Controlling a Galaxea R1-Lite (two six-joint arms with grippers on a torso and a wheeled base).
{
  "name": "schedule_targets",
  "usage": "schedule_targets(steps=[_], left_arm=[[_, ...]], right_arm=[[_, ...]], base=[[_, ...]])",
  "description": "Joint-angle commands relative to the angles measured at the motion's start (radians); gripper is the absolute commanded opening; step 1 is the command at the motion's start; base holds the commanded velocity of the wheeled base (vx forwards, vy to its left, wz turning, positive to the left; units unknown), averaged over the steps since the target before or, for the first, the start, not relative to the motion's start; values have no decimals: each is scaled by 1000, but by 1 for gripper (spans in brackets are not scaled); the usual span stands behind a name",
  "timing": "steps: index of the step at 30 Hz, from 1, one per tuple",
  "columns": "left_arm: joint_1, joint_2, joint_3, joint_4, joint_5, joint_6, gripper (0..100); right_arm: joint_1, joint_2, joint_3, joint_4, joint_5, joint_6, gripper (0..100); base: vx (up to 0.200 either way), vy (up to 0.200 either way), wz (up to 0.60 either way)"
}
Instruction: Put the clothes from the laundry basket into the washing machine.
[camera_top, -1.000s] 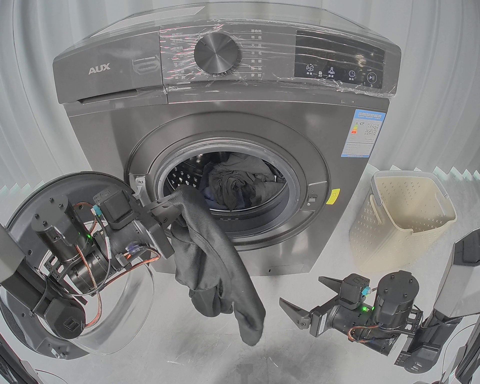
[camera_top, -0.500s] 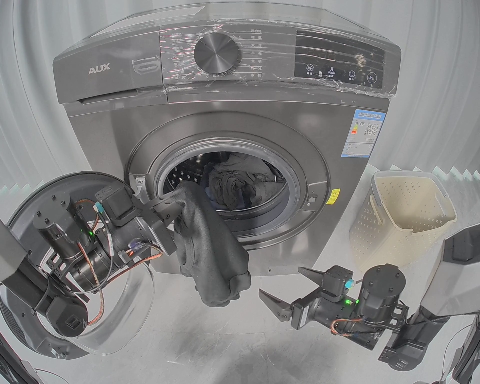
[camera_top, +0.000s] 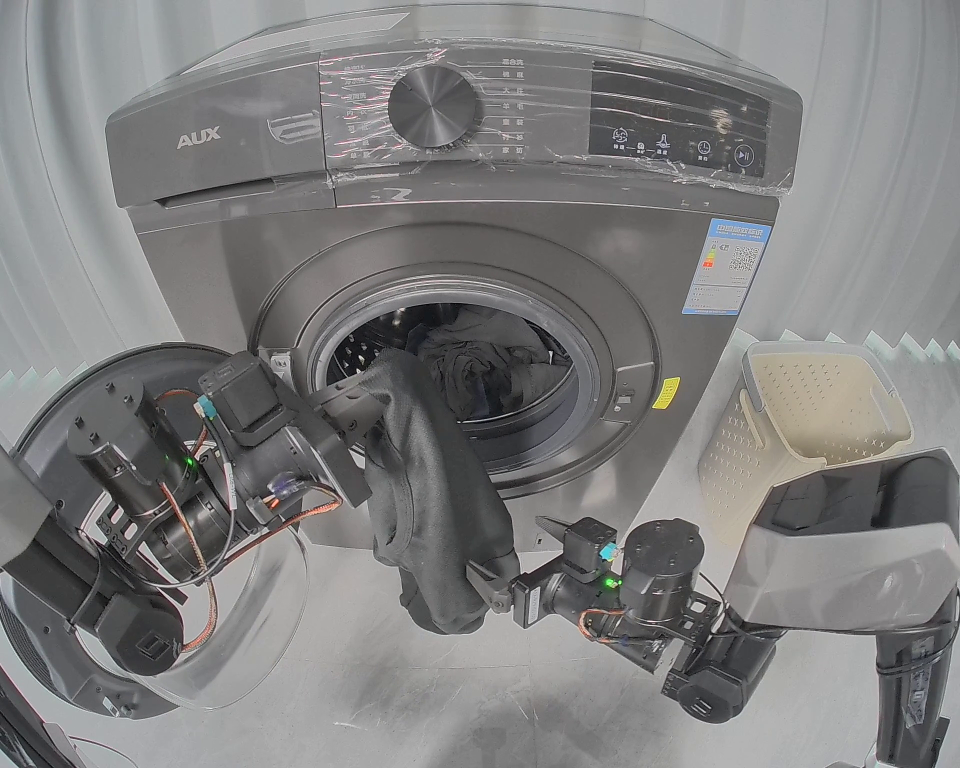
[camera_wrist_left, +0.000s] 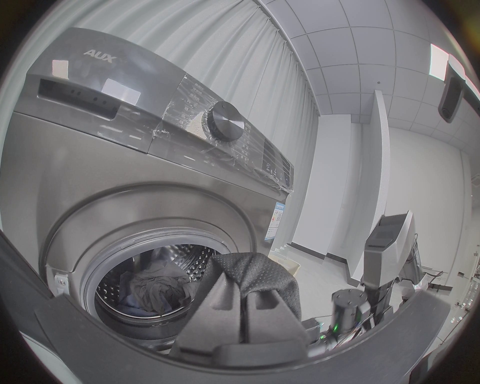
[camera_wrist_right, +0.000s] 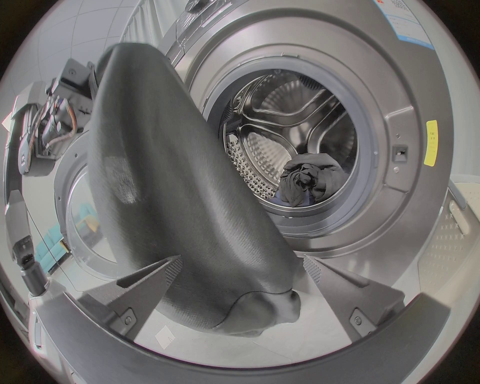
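A dark cloth (camera_top: 430, 490) hangs in front of the washing machine (camera_top: 450, 215). Its top end is up at the left edge of the round hole (camera_top: 460, 375) in the machine. The rest hangs down over the front of the machine, and its low end is bunched up above the floor (camera_top: 400, 700).

The left tool (camera_top: 368, 398) holds the top of the dark cloth. Its fingers (camera_wrist_left: 225, 310) are pressed together, and the cloth lies over them. This tool is right at the left edge of the round hole.

The right tool (camera_top: 510, 555) is down low at the bottom end of the dark cloth. Its fingers (camera_wrist_right: 150, 282) are spread wide, and the bunched end of the cloth hangs between them. One fingertip touches the cloth.

Inside the machine lie more dark clothes (camera_top: 485, 360), in a crumpled pile.

The round door (camera_top: 275, 610) of the machine is swung open to the left, behind the left arm.

The cream laundry basket (camera_top: 810, 440) stands on the floor, just beside the machine on the right. It has many little holes in its walls.
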Motion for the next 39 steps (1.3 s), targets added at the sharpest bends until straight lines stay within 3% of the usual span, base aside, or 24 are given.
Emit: schedule_targets(steps=[1,12,18,29,37,38,39], left_arm=[[-10,-4,-12,-2,-1,-1,0],[-21,-7,-12,-2,0,-3,0],[-27,-27,-22,0,-1,-3,0],[-36,-65,-18,1,-1,-12,0],[-44,-72,-6,0,-1,-20,0],[-42,-72,-3,0,-1,-20,0],[-42,-72,1,-2,-1,-20,0]], right_arm=[[19,98,-82,0,3,-5,100],[39,144,-157,1,30,-34,100],[22,190,-245,14,32,-65,100],[-4,284,-457,66,29,-74,100],[-14,290,-478,60,17,-80,100],[-19,289,-478,54,17,-80,0],[-22,287,-478,52,17,-80,0]], base=[[0,0,0],[0,0,0],[0,0,0],[0,0,0],[0,0,0],[0,0,0],[0,0,0]])
